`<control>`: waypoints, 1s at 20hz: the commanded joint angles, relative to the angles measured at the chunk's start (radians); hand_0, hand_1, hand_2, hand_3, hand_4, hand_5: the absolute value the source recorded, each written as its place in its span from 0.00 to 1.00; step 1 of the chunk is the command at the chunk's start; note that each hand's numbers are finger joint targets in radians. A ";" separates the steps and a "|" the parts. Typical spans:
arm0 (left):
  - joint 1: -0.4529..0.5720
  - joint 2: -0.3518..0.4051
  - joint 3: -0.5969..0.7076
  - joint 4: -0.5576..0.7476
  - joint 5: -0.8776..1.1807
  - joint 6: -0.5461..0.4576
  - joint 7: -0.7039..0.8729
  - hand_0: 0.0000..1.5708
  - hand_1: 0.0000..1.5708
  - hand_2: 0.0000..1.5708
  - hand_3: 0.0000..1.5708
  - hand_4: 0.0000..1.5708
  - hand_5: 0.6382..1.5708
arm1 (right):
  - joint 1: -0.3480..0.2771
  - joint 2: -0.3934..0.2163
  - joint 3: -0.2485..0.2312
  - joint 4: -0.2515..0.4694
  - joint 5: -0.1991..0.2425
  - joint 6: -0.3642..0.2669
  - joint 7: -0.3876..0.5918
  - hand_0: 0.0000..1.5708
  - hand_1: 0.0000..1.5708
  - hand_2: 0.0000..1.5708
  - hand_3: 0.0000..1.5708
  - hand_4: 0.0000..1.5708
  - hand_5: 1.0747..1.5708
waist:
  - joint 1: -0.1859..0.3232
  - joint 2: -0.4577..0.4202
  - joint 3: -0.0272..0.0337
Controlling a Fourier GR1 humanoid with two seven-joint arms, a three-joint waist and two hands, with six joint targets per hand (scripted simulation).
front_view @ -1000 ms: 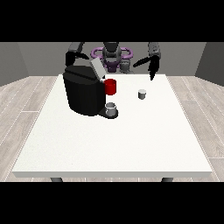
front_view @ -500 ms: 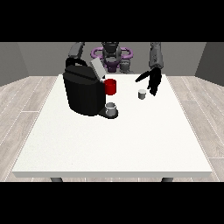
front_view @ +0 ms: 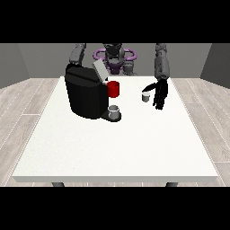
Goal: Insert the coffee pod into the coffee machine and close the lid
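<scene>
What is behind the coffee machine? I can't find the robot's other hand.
Behind the coffee machine only an upper arm shows, rising above its top. That arm's hand is covered by the machine's body. The hand at the view's right hangs beside the coffee pod.

The white table (front_view: 117,148) bears a black coffee machine (front_view: 85,96) and a small coffee pod (front_view: 145,96).

One raised front view across the table (front_view: 134,148) (facing the robot (front_view: 113,56)).

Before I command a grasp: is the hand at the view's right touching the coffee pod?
Cannot tell. In the front view the hand's thumb lines up with the coffee pod's top back edge, showing neither contact nor gap.
</scene>
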 commanded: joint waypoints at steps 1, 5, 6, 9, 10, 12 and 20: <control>-0.054 0.024 -0.019 0.072 -0.044 -0.041 0.010 0.00 0.00 0.00 0.00 0.00 1.00 | -0.056 -0.011 -0.048 0.069 -0.008 -0.013 -0.046 0.00 0.00 0.00 0.00 0.23 1.00 | 0.021 0.017 0.0004; -0.081 0.004 -0.040 0.160 -0.103 -0.013 -0.026 0.00 0.00 0.00 0.00 0.00 1.00 | -0.047 -0.021 -0.022 0.052 0.009 -0.006 0.009 0.00 0.00 0.00 0.00 0.18 1.00 | 0.007 -0.010 0.0000; -0.101 -0.020 -0.043 0.170 -0.099 -0.018 -0.007 0.00 0.00 0.00 0.00 0.00 1.00 | -0.071 -0.002 -0.009 0.053 0.026 -0.031 0.005 0.00 0.00 0.00 0.00 0.21 1.00 | 0.003 0.011 0.0000; -0.101 -0.003 -0.027 0.189 -0.089 -0.058 -0.014 0.00 0.00 0.00 0.00 0.00 1.00 | -0.075 -0.037 -0.062 0.083 -0.020 0.004 -0.010 0.00 0.00 0.00 0.00 0.24 1.00 | 0.005 0.005 0.0002; -0.103 -0.019 -0.039 0.189 -0.105 -0.045 -0.005 0.00 0.00 0.24 0.00 0.00 1.00 | -0.081 -0.012 -0.048 0.103 -0.003 -0.026 0.005 0.00 0.00 0.00 0.00 0.24 1.00 | 0.019 0.003 0.0002; -0.116 -0.032 -0.032 0.205 -0.102 -0.046 0.006 0.00 0.00 0.20 0.00 0.00 1.00 | -0.053 0.021 -0.017 0.099 0.028 -0.059 -0.025 0.00 0.00 0.00 0.00 0.26 1.00 | 0.000 0.010 0.0000; -0.092 0.006 -0.037 0.239 -0.162 0.004 -0.127 0.72 0.72 0.75 0.64 0.00 1.00 | -0.065 -0.042 -0.070 0.095 -0.033 0.002 0.001 0.00 0.00 0.00 0.00 0.26 1.00 | -0.009 0.006 -0.0003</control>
